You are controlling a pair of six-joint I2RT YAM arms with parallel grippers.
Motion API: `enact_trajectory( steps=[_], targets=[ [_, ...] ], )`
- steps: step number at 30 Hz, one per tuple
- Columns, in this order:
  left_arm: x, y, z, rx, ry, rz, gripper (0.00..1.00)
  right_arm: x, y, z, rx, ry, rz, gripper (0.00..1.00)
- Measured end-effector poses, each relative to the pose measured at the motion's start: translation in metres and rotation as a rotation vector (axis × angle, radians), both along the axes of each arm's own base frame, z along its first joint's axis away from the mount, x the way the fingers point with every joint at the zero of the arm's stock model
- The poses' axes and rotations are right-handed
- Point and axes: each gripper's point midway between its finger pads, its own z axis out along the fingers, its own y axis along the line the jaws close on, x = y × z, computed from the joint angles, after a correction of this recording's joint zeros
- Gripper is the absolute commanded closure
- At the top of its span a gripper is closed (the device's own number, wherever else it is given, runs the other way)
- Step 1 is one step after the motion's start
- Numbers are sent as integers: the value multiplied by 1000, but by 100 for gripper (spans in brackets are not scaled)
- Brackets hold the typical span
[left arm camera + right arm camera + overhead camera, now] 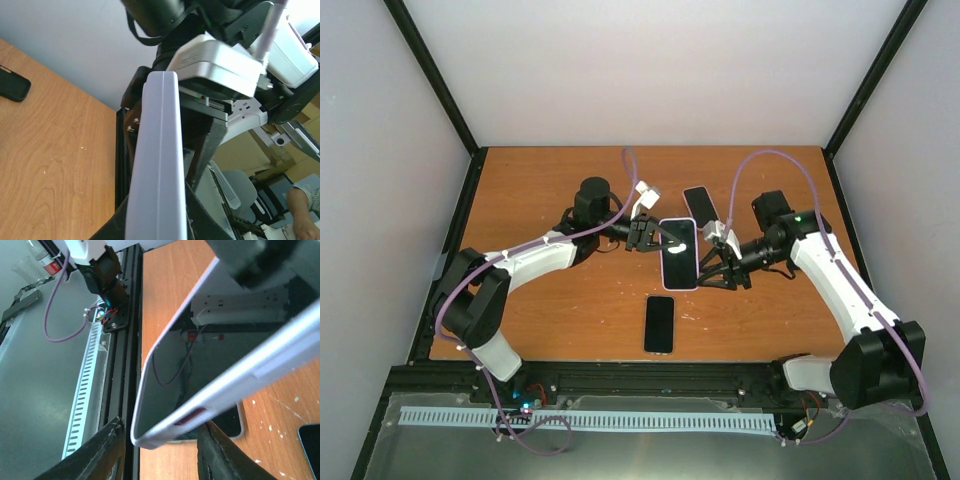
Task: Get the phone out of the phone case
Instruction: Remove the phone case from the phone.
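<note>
Phone case [156, 165] edge hides left gripper [642, 236] fingertips.

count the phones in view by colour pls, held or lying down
lavender-white: 1, the cased phone, held up
black: 2, the near black phone and the far black phone, both lying flat
total: 3

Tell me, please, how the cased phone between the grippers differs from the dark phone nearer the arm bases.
The cased phone is raised between the left gripper and right gripper; the dark phone lies flat, untouched. The cased phone has a broad lilac rim; the dark phone only a thin light edge. Both face up, screens dark.
</note>
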Motion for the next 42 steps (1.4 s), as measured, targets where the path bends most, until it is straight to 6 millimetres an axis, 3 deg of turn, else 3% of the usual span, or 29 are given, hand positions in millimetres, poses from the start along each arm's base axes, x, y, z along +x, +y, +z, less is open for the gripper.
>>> enact_trajectory(
  steps=[11,19,27,42],
  targets=[
    [-8,1,5,17,37,-61,95,-21,13,5,-7,-76,97,57],
    [-10,3,9,16,38,-75,98,-27,21,2,-22,-77,137,71],
    [-14,3,14,7,11,-106,100,-29,21,-1,-42,-86,149,77],
    [-21,6,21,-41,-19,-221,100,-33,26,1,-92,-210,199,75]
  ],
)
